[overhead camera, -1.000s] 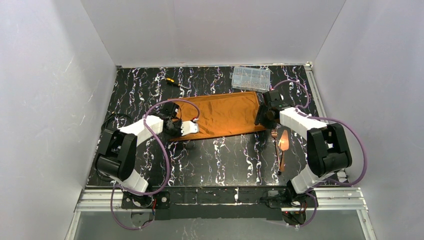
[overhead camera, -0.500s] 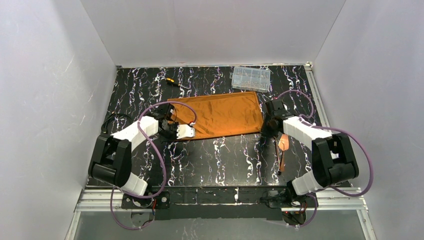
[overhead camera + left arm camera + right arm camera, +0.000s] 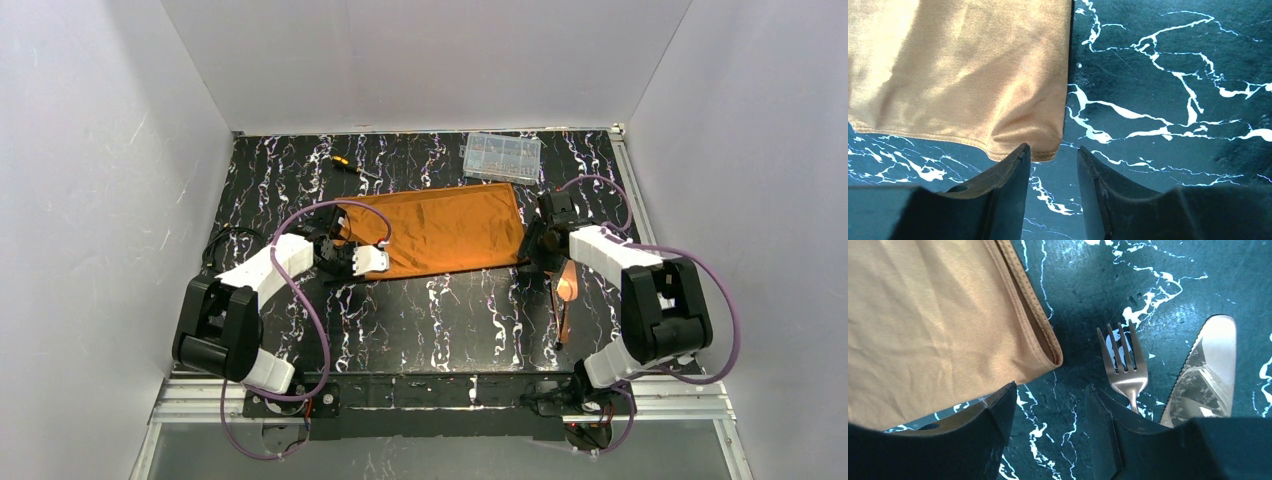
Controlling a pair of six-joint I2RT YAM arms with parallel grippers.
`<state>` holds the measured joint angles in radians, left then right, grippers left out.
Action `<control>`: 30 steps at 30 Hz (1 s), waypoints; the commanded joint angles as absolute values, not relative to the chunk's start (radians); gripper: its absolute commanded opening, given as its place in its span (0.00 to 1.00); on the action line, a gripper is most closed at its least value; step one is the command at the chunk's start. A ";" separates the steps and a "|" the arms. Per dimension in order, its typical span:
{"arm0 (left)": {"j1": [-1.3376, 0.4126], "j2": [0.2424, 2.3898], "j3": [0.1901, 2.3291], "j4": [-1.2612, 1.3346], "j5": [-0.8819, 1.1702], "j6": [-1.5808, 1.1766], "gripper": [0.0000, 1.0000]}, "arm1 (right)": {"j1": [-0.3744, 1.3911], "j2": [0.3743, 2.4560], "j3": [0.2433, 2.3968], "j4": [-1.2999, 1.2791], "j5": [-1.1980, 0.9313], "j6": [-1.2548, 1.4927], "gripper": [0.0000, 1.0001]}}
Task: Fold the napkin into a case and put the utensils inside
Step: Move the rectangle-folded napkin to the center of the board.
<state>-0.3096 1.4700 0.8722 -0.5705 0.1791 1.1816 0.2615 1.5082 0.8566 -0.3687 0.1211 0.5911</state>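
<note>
Wide view first: the black marbled surface (image 3: 430, 320) carries the napkin (image 3: 445, 230), which lies flat as a broad orange band across the middle, towards the far side. It is a band and not yet a narrow case; the right wrist view shows stacked hems at its near right corner, so it looks doubled over. That puts us mid-fold, by my reckoning.

An arm sits at each end. The left fingers (image 3: 1020, 162) stand narrowly parted and empty, tips just short of the near left corner. The right fingers (image 3: 1004, 407) stand wider apart, also empty, beside the near right corner.

The utensils wait on the surface just right of the cloth, fork (image 3: 1124, 365) alongside knife (image 3: 1205, 370), neither inside anything.

The next move probably calls for the right arm to pinch the near right corner and tug it outward to the right, straightening the cloth.
</note>
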 commanded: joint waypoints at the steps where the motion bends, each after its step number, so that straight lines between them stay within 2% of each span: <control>1: -0.307 1.462 0.862 -0.561 0.173 1.166 0.39 | 0.253 1.565 0.898 -0.321 0.099 0.590 0.60; 4: -0.307 1.504 0.885 -0.561 0.173 1.152 0.37 | 0.252 1.587 0.905 -0.305 0.100 0.599 0.55; 6: -0.307 1.531 0.899 -0.560 0.175 1.144 0.30 | 0.252 1.594 0.908 -0.303 0.100 0.609 0.46; 8: -0.307 1.553 0.901 -0.552 0.175 1.143 0.13 | 0.252 1.590 0.902 -0.303 0.107 0.615 0.34; 9: -0.307 1.568 0.901 -0.549 0.175 1.144 0.01 | 0.252 1.586 0.898 -0.302 0.109 0.615 0.28; 12: -0.307 1.591 0.902 -0.547 0.172 1.148 0.00 | 0.252 1.574 0.887 -0.307 0.120 0.617 0.13; 15: -0.304 1.595 0.906 -0.542 0.169 1.150 0.00 | 0.252 1.555 0.874 -0.313 0.124 0.616 0.02; 30: -0.224 1.484 0.899 -0.745 0.223 1.329 0.00 | 0.254 1.299 0.715 -0.394 0.078 0.653 0.01</control>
